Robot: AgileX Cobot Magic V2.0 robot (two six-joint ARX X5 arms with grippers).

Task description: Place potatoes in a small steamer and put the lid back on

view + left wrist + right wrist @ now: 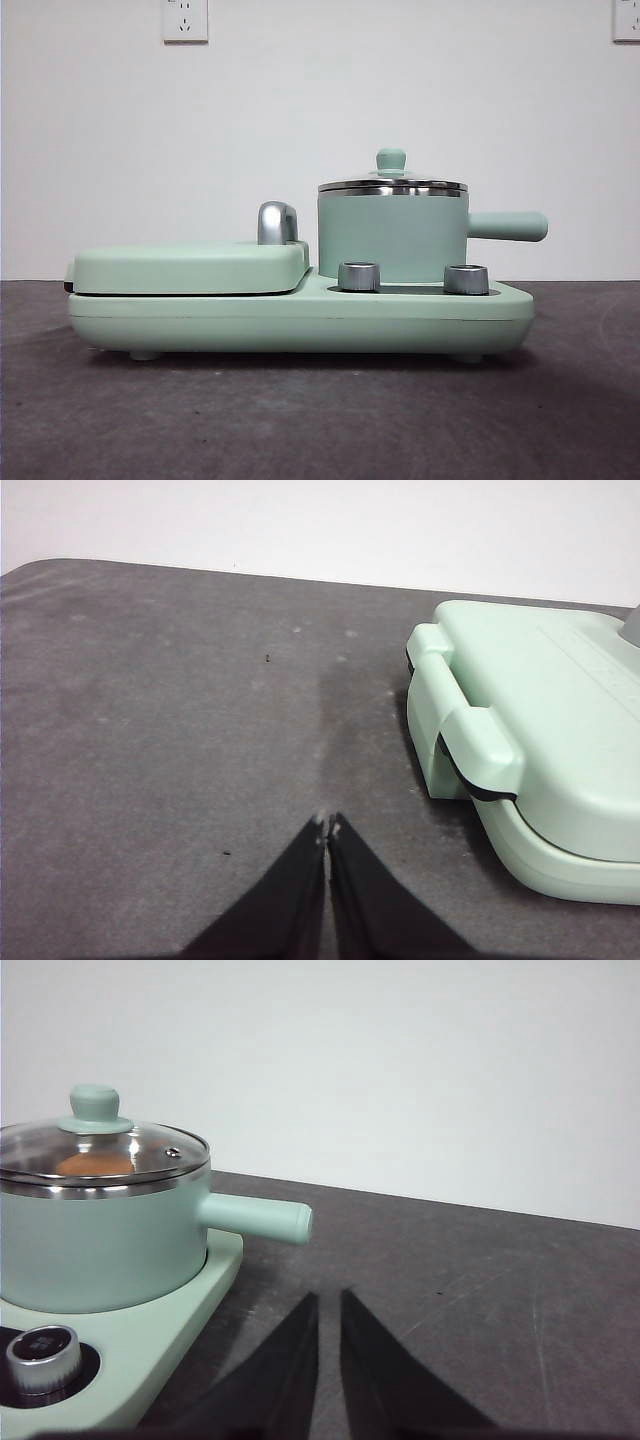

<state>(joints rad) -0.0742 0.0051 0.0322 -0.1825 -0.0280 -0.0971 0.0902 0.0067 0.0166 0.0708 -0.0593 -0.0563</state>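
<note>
Left gripper (328, 825): jaws together, empty. Right gripper (329, 1298): jaws slightly apart, empty. Mint-green cylindrical steamer pot (392, 238), clear glass lid (100, 1150) seated, holds golden-brown potato lump (92, 1164).

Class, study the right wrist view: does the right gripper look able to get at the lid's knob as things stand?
Probably yes. The right gripper sits beside the small steamer, past its side handle. The lid rests on the pot, its knob exposed, nothing visible above it.
</note>
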